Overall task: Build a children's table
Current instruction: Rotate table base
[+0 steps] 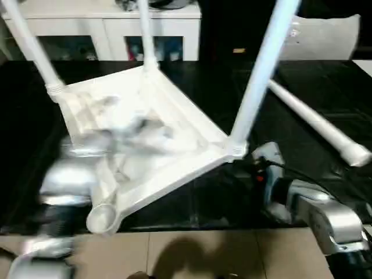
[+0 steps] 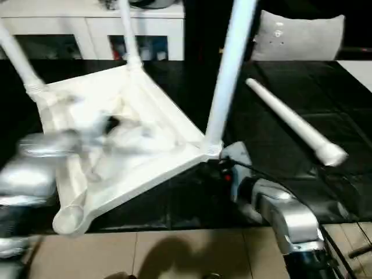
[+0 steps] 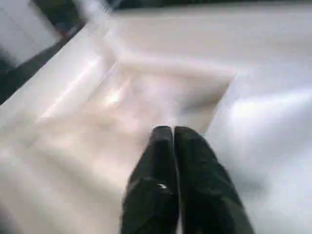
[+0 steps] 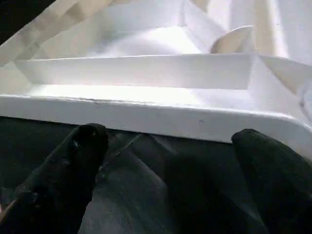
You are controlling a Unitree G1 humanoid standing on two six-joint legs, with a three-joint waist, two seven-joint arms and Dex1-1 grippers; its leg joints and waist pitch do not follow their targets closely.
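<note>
On the black bench (image 1: 325,87), the upturned white plastic children's table (image 1: 157,139) meets the left gripper (image 3: 173,134), jaws pressed together, and the right gripper (image 4: 165,146), jaws spread.

We see a black mat (image 1: 174,203) over tan floor tiles (image 1: 192,256), white glass-door cabinet (image 1: 110,29) behind, grey cushion (image 2: 299,38) at right.

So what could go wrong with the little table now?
Three legs already stand up from the upside-down table top. A bump from the left gripper, which is shut over the ribbed underside, might shift it. The empty corner socket sits near the edge of the black mat and could slide off. The fourth leg lies loose and may roll away.
</note>
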